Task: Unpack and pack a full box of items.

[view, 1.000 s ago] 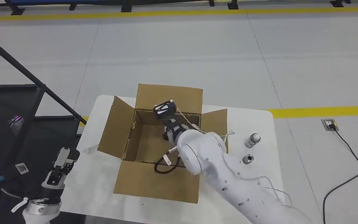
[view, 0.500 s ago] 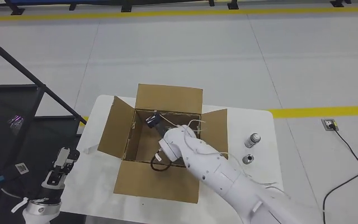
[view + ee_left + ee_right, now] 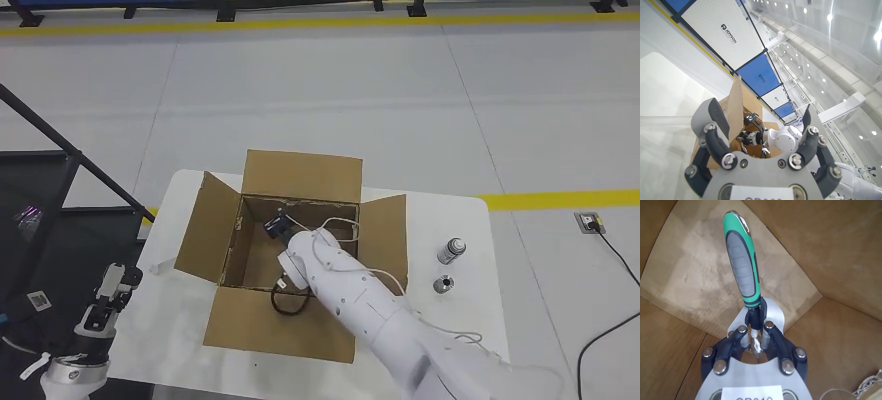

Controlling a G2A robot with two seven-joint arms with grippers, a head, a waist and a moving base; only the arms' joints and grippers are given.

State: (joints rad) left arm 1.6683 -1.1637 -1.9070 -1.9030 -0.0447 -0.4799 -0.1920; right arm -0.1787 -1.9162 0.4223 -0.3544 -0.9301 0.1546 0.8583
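Since the earlier frame, my right arm has swung from the back flap of the box point(image 3: 300, 172) down into its opening, and the wrist now sits lower, toward the left inner wall. My left arm has not shifted.

Right end effector point(image 3: 755, 321): closed narrow on the green-handled tool point(image 3: 742, 262). The fingers clamp the dark neck just below the handle. The green and grey handle projects ahead of the fingertips, toward the bare cardboard floor of the box. I cannot tell whether the handle's end touches the floor. In the top view, this end effector point(image 3: 278, 225) lies inside the box, near the back left corner.

Left end effector point(image 3: 762, 113): spread wide, nothing between the pads. In the top view it point(image 3: 115, 285) sits off the left edge of the counter point(image 3: 470, 225), well apart from the box.

Box: stands on the counter with all four flaps folded outward. From the left wrist view, its near flap point(image 3: 736, 106) stands upright ahead of my open fingers.

Other items: a small canister point(image 3: 452, 250) stands upright on the counter to the right of the box, with a smaller round item point(image 3: 441, 285) just beside it.
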